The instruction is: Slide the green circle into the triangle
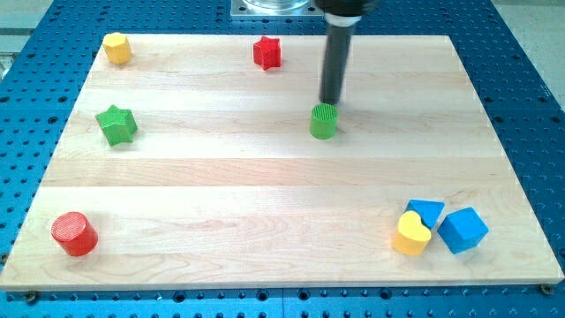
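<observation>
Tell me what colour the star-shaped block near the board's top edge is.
Red; the star shows clearly in the camera view.

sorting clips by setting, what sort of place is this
Most likely a robotics lab bench: a wooden board lies on a blue perforated table, small coloured blocks such as a green circle are scattered on it, and my tip sits just above that circle.

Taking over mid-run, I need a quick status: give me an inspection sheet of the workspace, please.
Surface: wooden board on a blue perforated table.
Job's things: green circle mid-board; blue triangle at the view's bottom right.
Clutter: yellow heart touching the triangle, blue cube beside it; red cylinder, green star, yellow block, red star.
Grippers: none; my tip sits just above the green circle in view.
Cables: nothing seen.
Surroundings: grey metal base at top.
</observation>
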Available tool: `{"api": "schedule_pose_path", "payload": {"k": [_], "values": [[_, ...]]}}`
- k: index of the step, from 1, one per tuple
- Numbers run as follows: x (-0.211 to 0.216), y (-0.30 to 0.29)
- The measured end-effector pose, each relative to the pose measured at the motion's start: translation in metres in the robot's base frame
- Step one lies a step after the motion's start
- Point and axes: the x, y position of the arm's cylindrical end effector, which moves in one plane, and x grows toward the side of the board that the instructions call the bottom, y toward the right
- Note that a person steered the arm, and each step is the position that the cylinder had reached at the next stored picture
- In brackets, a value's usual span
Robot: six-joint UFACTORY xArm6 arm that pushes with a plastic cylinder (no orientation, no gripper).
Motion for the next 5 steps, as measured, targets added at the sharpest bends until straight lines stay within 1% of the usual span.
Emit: {"api": "schedule_pose_path", "payload": {"k": [1, 2, 3, 4, 5], "values": [[0.029, -0.032], [0.041, 0.011], [0.043, 0.067], [0.043, 0.084], [0.086, 0.084]]}}
